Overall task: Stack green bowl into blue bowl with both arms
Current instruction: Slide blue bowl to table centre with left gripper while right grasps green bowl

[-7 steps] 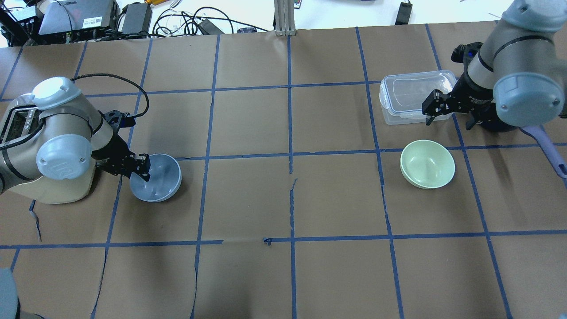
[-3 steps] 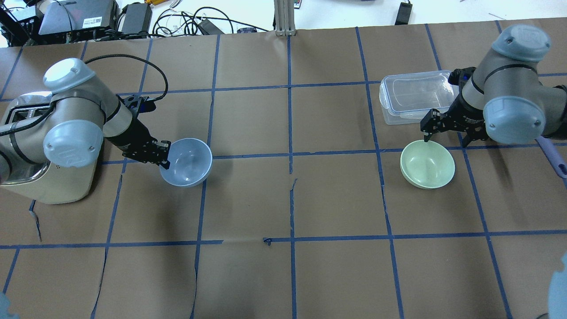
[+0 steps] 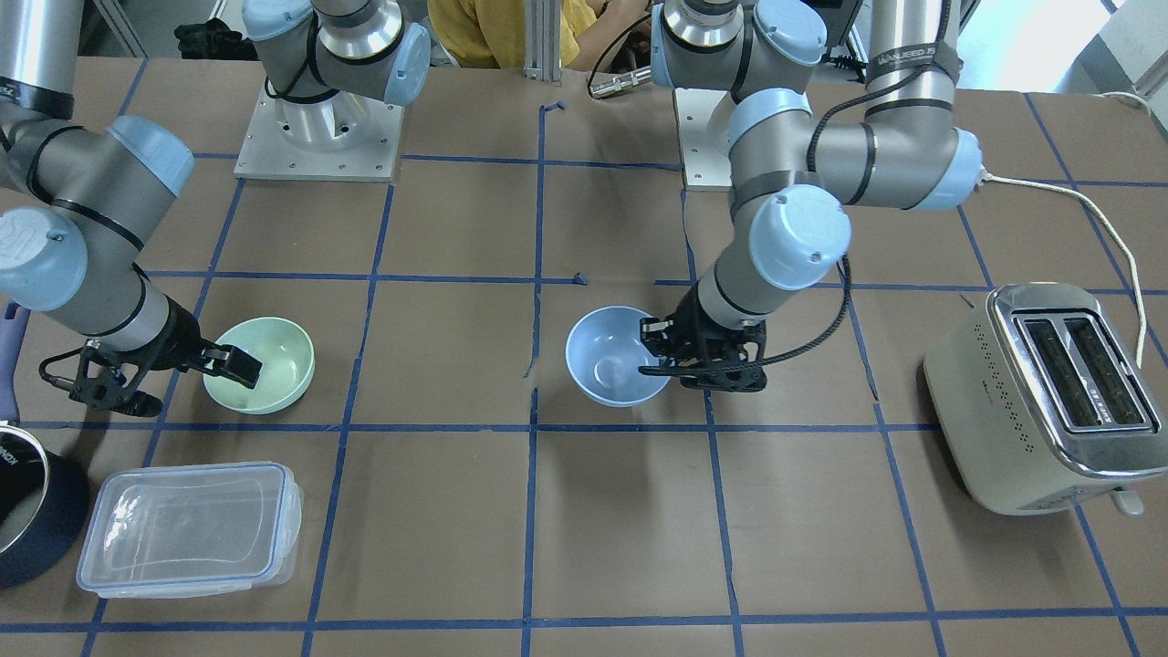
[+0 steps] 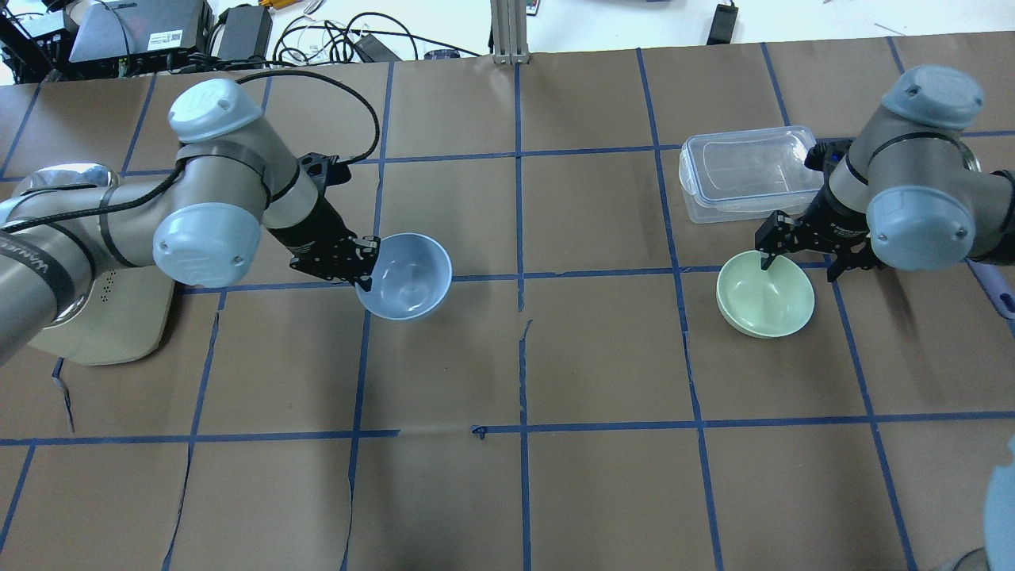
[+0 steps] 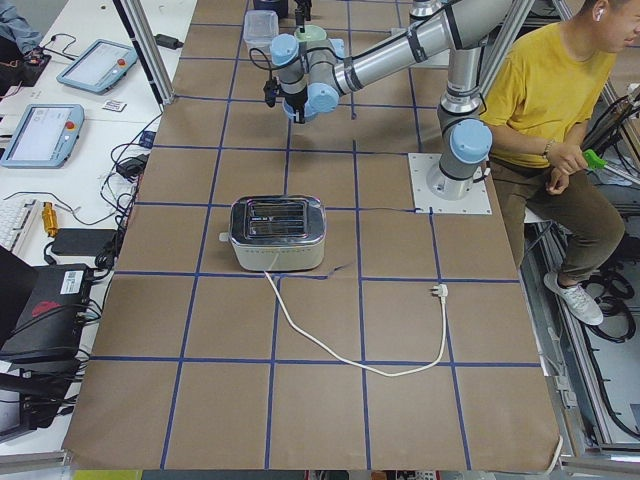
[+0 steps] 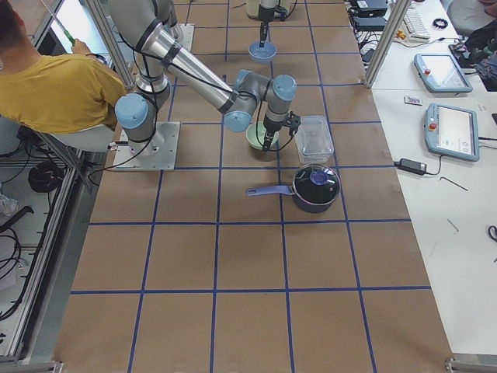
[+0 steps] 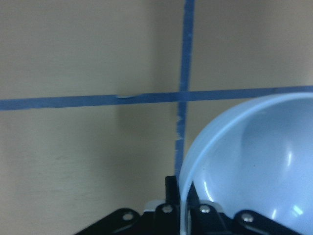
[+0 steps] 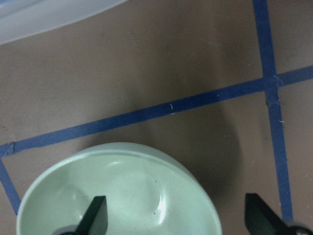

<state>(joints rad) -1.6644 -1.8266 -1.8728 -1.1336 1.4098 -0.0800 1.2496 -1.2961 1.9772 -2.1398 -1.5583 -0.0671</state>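
we see the brown paper-covered table (image 4: 603,492) with its blue tape grid. across it reach the two arms: the left arm (image 4: 206,206) stretches out far from the clear container (image 4: 745,170), while the right arm (image 4: 912,198) bends down right next to it. the toaster (image 3: 1049,401) stands well apart from the container, at the table end on the robot's left. a dark pot (image 6: 314,186) with a lid sits just beside the container on the side toward the robot's right. the blue bowl (image 4: 408,274) is mouth up, well away from the container and between it and the toaster. the green bowl (image 4: 765,297) rests on the paper just beside the container, on the side nearer the robot. the left gripper (image 4: 363,270) pinches the blue bowl's rim on its toaster side — the wrist view shows the thin rim clamped tight between the fingers (image 7: 168,196). the right gripper (image 4: 798,266) is spread wide at the edge of the green bowl toward the robot's right — one finger hangs over the bowl's inside and the other outside the rim, and we cannot tell whether either one touches it.
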